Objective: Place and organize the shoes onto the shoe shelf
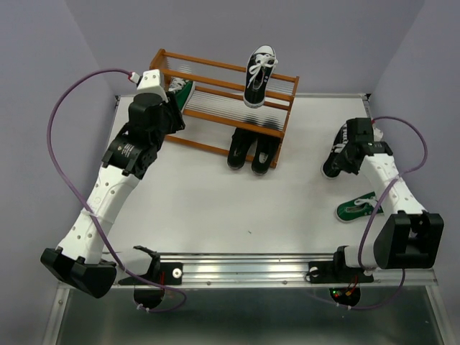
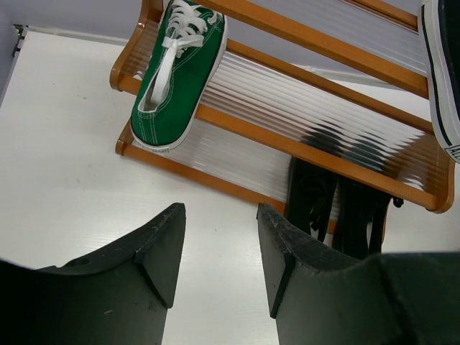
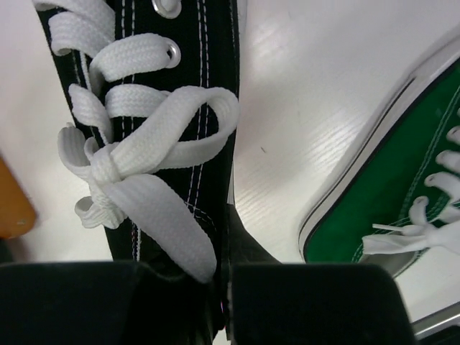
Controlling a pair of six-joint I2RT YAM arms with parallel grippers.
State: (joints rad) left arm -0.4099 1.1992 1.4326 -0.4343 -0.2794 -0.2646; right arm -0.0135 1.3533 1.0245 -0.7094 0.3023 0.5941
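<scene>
The shoe shelf stands at the back of the white table. One green sneaker lies on its left end, a black sneaker with white laces rests on the top tier, and two plain black shoes sit at the bottom tier. My left gripper hovers open and empty in front of the shelf's left end. My right gripper is shut on the side wall of a second black sneaker, just lifted off the table at right. Another green sneaker lies on the table.
A metal rail runs along the table's near edge, between the two arm bases. Purple cables loop out from both arms. Grey walls close in behind and beside the shelf. The table's right edge is close to the right arm.
</scene>
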